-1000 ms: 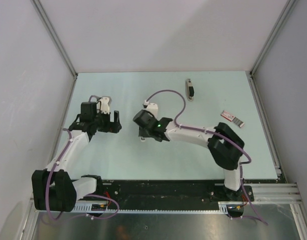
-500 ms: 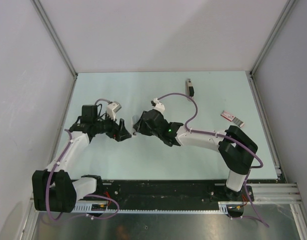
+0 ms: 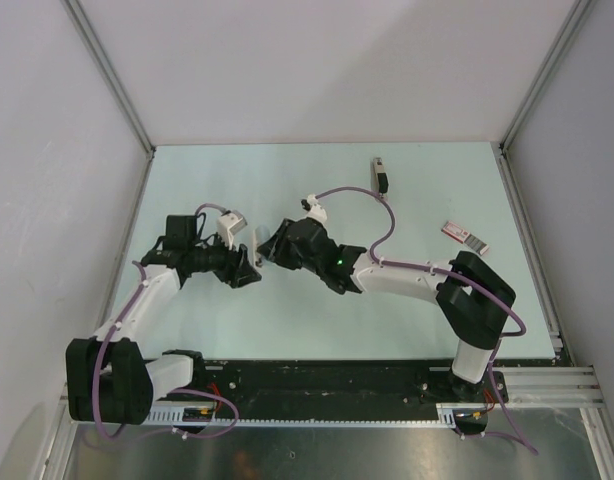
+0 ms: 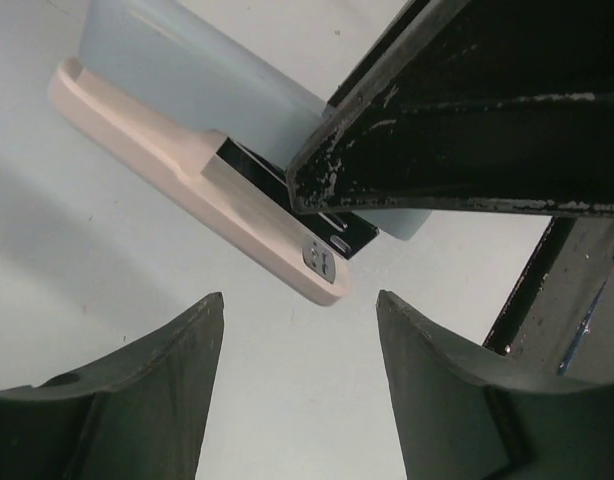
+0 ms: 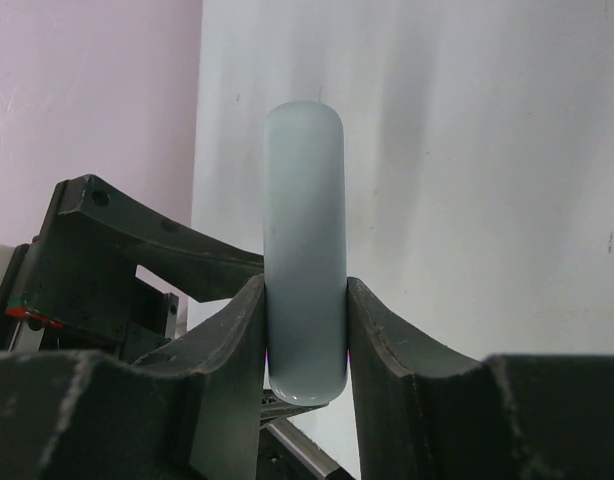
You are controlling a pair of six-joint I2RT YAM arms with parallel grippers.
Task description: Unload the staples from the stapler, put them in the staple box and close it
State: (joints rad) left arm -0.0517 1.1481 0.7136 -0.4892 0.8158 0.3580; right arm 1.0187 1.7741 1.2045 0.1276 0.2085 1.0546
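My right gripper (image 3: 267, 250) (image 5: 305, 330) is shut on a small slim stapler (image 5: 305, 230) with a pale blue top, and holds it above the table. In the left wrist view the stapler (image 4: 237, 200) shows a cream base and a black metal channel (image 4: 287, 195), clamped by the right gripper's black fingers (image 4: 457, 150). My left gripper (image 3: 252, 268) (image 4: 299, 330) is open and empty, its tips just short of the stapler's near end. I see no loose staples. A second slim bar (image 3: 382, 178), black and silver-grey, lies at the table's back.
A flat red-and-white box (image 3: 465, 237) lies at the right of the table. The right arm's purple cable (image 3: 377, 200) loops over the table near the black-and-grey bar. Grey walls close the table on three sides.
The right gripper lifted off the table with the stapler and turned left. The left gripper swung right and turned to face it, so the two now meet at the middle.
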